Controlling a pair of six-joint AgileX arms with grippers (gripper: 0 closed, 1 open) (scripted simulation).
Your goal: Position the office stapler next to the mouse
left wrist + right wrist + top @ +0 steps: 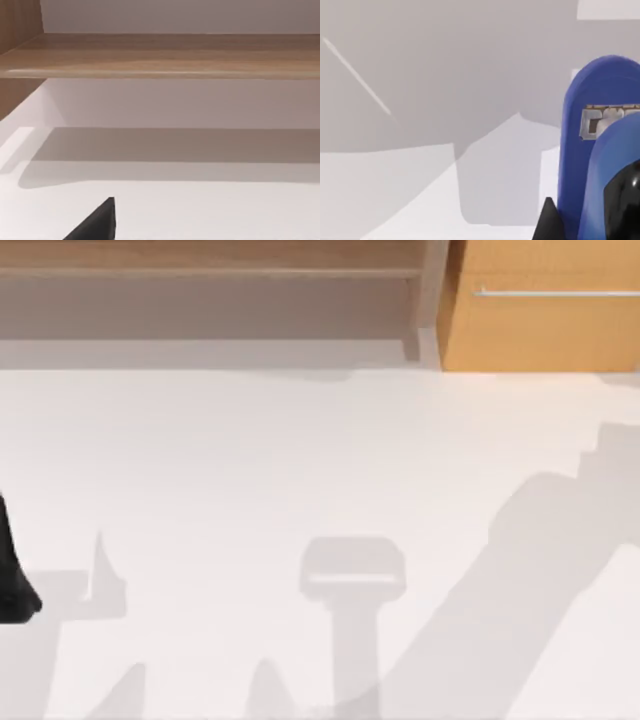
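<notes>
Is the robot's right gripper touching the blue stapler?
Touching. In the right wrist view a black finger of the right gripper lies right against the blue stapler, overlapping its side with no gap showing between them.

Left arm [12, 575]: a dark portion sits at the table's far left edge. Right gripper [585, 220]: black fingers [623, 200] show close alongside a blue stapler [600, 150]

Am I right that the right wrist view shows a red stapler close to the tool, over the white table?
Not quite: the stapler is blue, not red, as the right wrist view shows. It does sit close to the right tool's dark fingers, over the white table.
</notes>
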